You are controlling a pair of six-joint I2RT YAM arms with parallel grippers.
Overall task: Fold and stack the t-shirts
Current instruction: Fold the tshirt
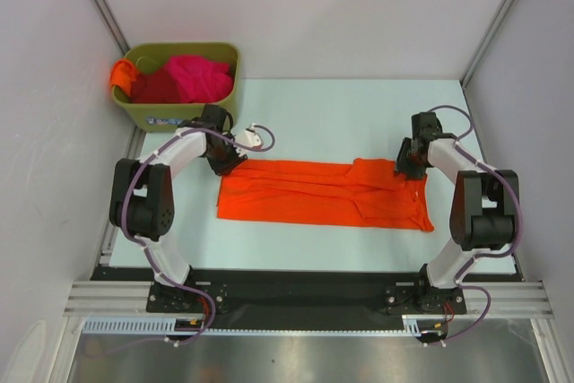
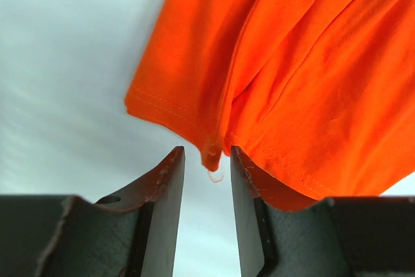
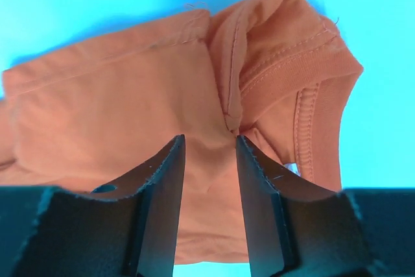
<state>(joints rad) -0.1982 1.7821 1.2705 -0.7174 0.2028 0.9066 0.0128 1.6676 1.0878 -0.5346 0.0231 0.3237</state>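
Note:
A bright orange t-shirt (image 1: 323, 193) lies on the table, folded lengthwise into a long strip. My left gripper (image 1: 230, 161) is at its far left corner. In the left wrist view the jaws (image 2: 206, 155) stand open, and a hem corner of the shirt (image 2: 285, 63) hangs just between the tips, not pinched. My right gripper (image 1: 409, 168) is at the strip's right end by the collar. In the right wrist view it (image 3: 209, 141) is open, low over the shirt (image 3: 130, 115), next to the collar (image 3: 311, 95).
An olive-green bin (image 1: 224, 96) stands at the back left. It holds a magenta-pink shirt (image 1: 197, 76) and a dark red one (image 1: 156, 89), and an orange one (image 1: 120, 74) hangs over its left rim. White walls close in on both sides.

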